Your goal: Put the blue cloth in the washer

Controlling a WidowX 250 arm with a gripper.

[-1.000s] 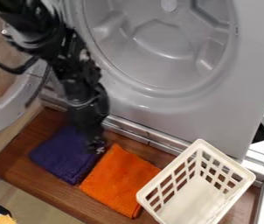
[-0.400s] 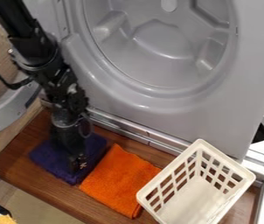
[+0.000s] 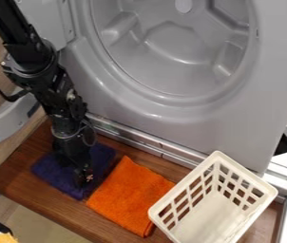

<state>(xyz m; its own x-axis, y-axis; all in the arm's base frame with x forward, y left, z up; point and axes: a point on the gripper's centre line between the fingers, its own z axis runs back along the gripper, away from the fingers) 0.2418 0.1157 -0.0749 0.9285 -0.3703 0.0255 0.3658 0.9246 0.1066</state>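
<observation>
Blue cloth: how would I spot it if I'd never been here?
Below the grey washer is a brown wooden board. Toward its left end, under the black gripper, lies the blue cloth, dark and purplish, unlike the bright orange cloth beside it.

An orange cloth lies on a brown wooden board, just beside an off-white, open-topped basket with latticed sides. Bottom left: part of a yellow item.

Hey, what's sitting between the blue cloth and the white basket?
The orange cloth does, lying flat on the brown board between the blue cloth and the white basket, as the camera view shows.
</observation>
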